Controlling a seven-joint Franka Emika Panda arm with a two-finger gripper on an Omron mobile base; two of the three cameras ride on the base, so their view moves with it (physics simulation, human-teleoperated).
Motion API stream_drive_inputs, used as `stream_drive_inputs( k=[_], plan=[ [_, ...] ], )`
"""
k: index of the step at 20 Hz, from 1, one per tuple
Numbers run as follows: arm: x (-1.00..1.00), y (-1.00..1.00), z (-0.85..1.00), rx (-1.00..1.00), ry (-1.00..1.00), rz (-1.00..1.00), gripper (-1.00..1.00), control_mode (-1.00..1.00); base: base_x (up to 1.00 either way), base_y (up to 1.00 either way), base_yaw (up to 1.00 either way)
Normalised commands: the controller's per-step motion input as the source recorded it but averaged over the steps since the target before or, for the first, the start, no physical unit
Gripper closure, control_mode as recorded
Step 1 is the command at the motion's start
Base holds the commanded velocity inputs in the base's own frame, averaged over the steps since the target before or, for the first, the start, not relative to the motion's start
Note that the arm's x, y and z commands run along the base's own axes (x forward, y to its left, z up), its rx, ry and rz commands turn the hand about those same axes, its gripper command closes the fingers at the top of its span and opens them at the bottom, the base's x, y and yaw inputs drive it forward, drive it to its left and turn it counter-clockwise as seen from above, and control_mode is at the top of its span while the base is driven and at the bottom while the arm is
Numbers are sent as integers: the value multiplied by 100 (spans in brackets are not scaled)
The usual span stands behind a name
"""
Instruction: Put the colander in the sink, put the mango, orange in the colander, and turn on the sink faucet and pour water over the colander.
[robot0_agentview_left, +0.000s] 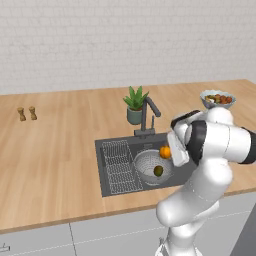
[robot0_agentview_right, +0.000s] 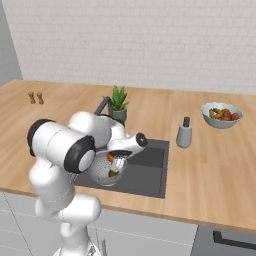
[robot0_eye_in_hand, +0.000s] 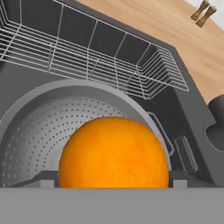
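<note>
My gripper (robot0_eye_in_hand: 113, 180) is shut on the orange (robot0_eye_in_hand: 113, 151), a bright round fruit that bulges between the two fingertips low in the hand view. It hangs just over the colander (robot0_agentview_left: 148, 166), a perforated silver bowl that stands in the dark grey sink (robot0_agentview_left: 101, 170). The mango (robot0_agentview_left: 158, 171), dark green, lies inside the colander. From the left base the orange (robot0_agentview_left: 165, 151) shows at the colander's far right rim, beside my white hand. The colander's wall (robot0_eye_in_hand: 39, 127) curves behind the fruit. The sink faucet (robot0_agentview_left: 148, 113) stands behind the basin with its spout angled to the right.
A wire rack (robot0_agentview_left: 120, 166) fills the sink's left part. A potted plant (robot0_agentview_left: 135, 105) stands by the faucet. A white fruit bowl (robot0_agentview_right: 221, 115) and a grey dispenser (robot0_agentview_right: 184, 132) sit on the counter to the right. Two small shakers (robot0_agentview_left: 27, 113) stand far left.
</note>
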Motion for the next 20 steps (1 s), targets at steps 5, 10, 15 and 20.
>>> stream_drive_inputs(
  k=[5, 10, 15, 20],
  plan=[
    [27, 0, -77, 1, 12, 0, 100, -100, 0, 0, 0],
    [35, 0, -80, 0, 8, 0, 100, -100, 0, 0, 0],
    [16, 4, -50, 0, 0, 0, 100, -100, 0, 0, 0],
    [0, 37, -28, 0, 0, 0, -100, -100, 0, 0, 0]
  ],
)
